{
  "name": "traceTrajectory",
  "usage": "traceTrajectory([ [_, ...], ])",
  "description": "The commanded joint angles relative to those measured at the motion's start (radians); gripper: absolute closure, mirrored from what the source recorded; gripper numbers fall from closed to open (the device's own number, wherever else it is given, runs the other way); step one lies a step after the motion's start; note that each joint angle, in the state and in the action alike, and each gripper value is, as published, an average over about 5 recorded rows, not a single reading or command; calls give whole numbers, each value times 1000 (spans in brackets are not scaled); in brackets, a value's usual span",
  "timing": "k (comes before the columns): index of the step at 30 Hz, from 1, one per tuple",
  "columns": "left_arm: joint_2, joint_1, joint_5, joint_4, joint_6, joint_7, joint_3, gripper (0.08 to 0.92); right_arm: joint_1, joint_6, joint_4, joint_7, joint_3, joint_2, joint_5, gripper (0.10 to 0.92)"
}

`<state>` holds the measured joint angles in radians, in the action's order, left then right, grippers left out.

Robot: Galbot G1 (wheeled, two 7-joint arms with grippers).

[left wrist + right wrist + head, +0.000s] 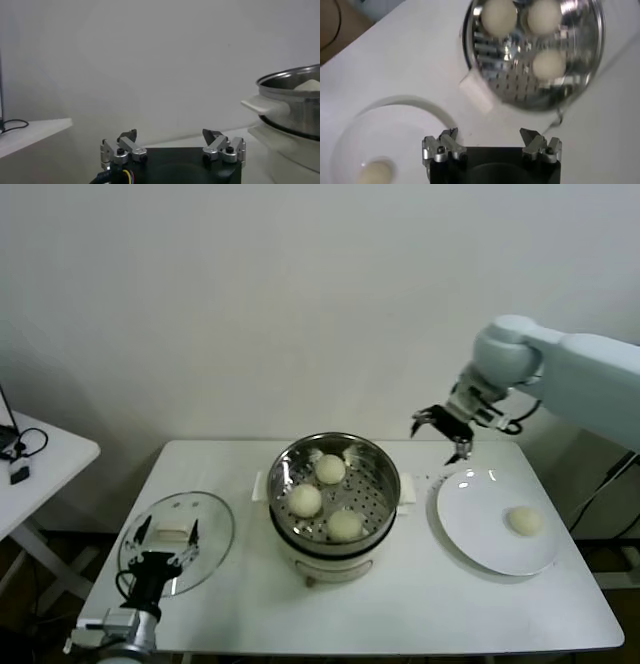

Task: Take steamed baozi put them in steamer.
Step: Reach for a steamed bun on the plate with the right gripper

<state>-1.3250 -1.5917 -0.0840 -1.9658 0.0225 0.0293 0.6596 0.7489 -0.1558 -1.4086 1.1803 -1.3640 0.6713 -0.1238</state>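
Observation:
The steamer (372,489) stands at the table's middle with three steamed baozi (331,469) on its perforated tray. A fourth baozi (524,520) lies on the white plate (475,514) to the right. My right gripper (440,429) hangs open and empty above the table's back edge, between steamer and plate. The right wrist view looks down past that gripper (490,135) on the steamer (510,75), its buns (548,65), the plate (405,130) and the plate's baozi (375,172). My left gripper (166,531) is parked open at front left; in its own wrist view the gripper (170,135) is empty, with the steamer (292,107) off to one side.
A round glass lid (205,524) lies flat on the table at the front left, under the left gripper. A small side table (40,454) with cables stands further left. A white wall closes the back.

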Motion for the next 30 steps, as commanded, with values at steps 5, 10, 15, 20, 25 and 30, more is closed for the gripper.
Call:
traceTrajectory([
  [5, -14, 1, 8, -11, -2, 0, -5, 177, -311, 58, 258, 12, 196, -250, 173, 203],
  [10, -31, -8, 13, -33, -10, 2, 3, 177, -555, 48, 333, 10, 415, -221, 306, 203],
  [15, -34, -11, 22, -42, -15, 5, 6, 177, -698, 48, 405, 2, 554, -176, 361, 203],
  [20, -41, -18, 28, -45, -15, 6, 10, 177, -773, 35, 502, -10, 673, -109, 412, 203],
  [25, -46, -28, 32, -44, -13, 6, 21, 177, -805, 29, 568, -26, 729, -52, 433, 203],
  [30, -49, -34, 32, -38, -10, 5, 32, 177, -807, 33, 605, -30, 741, -8, 420, 203],
])
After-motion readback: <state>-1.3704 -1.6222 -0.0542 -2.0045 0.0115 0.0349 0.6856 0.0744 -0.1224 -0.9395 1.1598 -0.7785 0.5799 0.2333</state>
